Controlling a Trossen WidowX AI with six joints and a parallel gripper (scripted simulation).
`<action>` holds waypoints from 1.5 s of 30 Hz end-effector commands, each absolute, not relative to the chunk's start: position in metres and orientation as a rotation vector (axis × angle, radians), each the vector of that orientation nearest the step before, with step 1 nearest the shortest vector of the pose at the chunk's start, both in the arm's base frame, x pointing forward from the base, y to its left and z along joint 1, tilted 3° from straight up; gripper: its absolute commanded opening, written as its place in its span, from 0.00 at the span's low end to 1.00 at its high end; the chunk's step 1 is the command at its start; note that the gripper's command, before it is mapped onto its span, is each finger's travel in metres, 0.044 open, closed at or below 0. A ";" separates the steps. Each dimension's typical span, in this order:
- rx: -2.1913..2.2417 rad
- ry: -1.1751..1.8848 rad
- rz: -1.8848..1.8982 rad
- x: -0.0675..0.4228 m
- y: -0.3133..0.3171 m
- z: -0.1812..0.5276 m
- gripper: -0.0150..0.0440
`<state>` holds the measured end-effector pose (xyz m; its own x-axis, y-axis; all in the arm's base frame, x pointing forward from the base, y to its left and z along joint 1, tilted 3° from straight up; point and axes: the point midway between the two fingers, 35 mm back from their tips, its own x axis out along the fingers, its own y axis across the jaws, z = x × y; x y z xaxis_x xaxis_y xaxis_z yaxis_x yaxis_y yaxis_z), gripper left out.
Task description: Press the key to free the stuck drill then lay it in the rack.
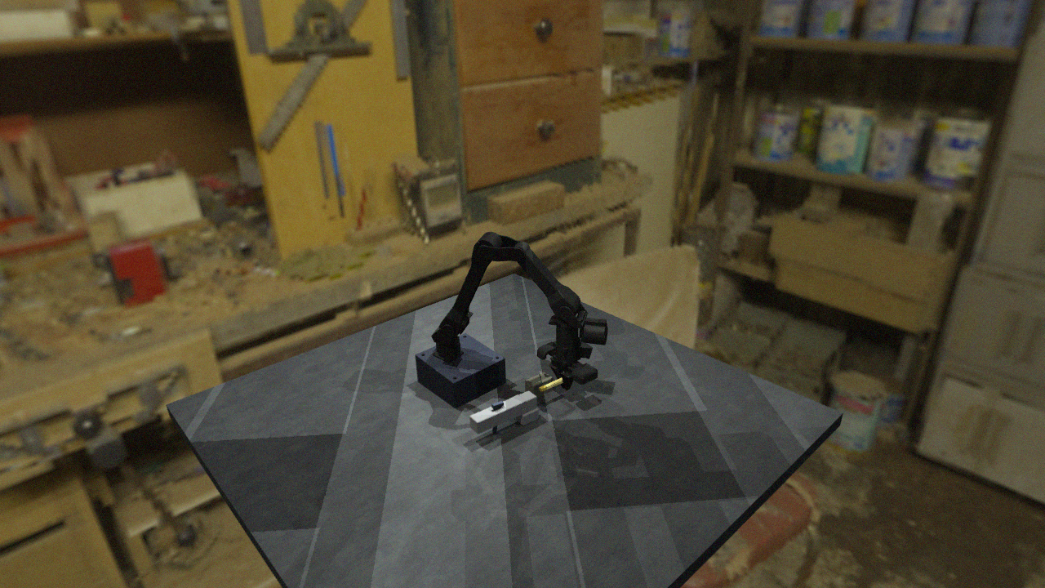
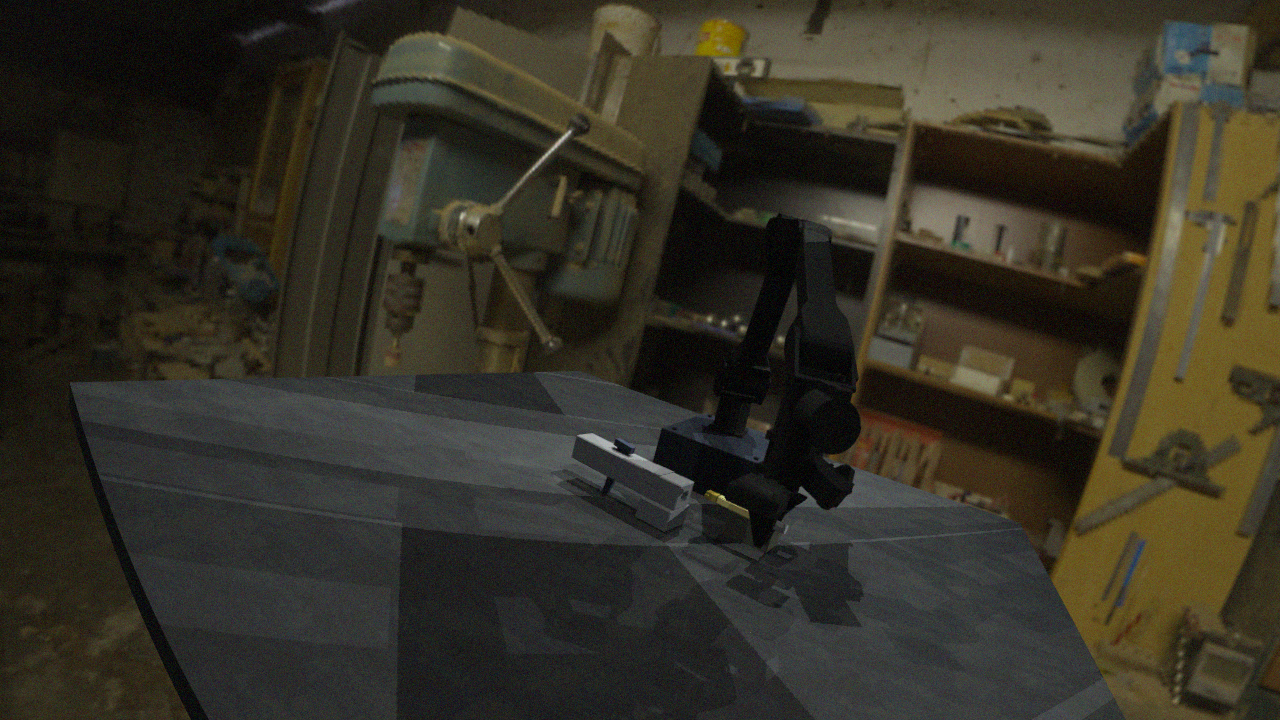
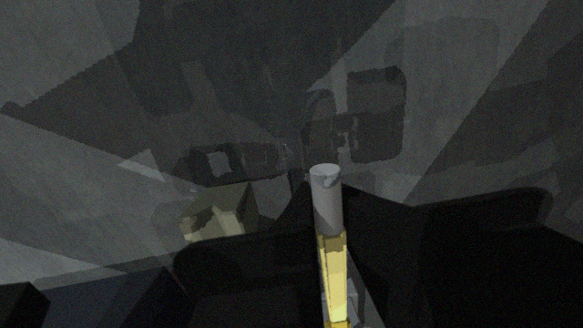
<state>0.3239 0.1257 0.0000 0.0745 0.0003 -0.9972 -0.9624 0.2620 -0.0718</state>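
My gripper [image 1: 564,377] [image 2: 756,517] [image 3: 314,186] is shut on the drill [image 1: 553,382] [image 2: 723,503] [image 3: 333,269], a thin yellow bar with a grey round tip. It holds the drill low over the table, clear of the grey block [image 1: 504,413] [image 2: 637,476]. A small dark blue key [image 1: 496,404] [image 2: 623,445] sticks up from the top of the block. The rack [image 1: 535,381] [image 3: 214,216] is a small olive cradle just beyond the block's end. In the wrist view it lies to the left of the drill's tip, not under it.
The arm's dark blue base [image 1: 460,374] [image 2: 707,447] stands right behind the grey block. The table's edges [image 1: 759,504] are far from the gripper.
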 end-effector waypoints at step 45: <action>-1.039 1.260 0.956 0.320 0.124 0.016 0.25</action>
